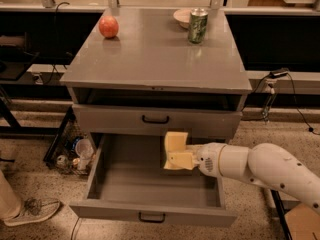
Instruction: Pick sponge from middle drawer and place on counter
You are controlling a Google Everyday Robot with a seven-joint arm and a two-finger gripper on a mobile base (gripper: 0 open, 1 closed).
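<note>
The middle drawer (150, 211) stands pulled open under the upper grey drawer (155, 120). My gripper (186, 159) comes in from the right on a white arm and is shut on the pale yellow sponge (175, 150). It holds the sponge above the open drawer's back part, just below the upper drawer's front. The grey counter (155, 54) lies above.
On the counter stand a red apple (108, 26) at the back left, a green can (198, 26) and a small bowl (182, 17) at the back right. A wire basket of clutter (70, 149) sits on the floor left of the cabinet. A shoe (30, 210) shows bottom left.
</note>
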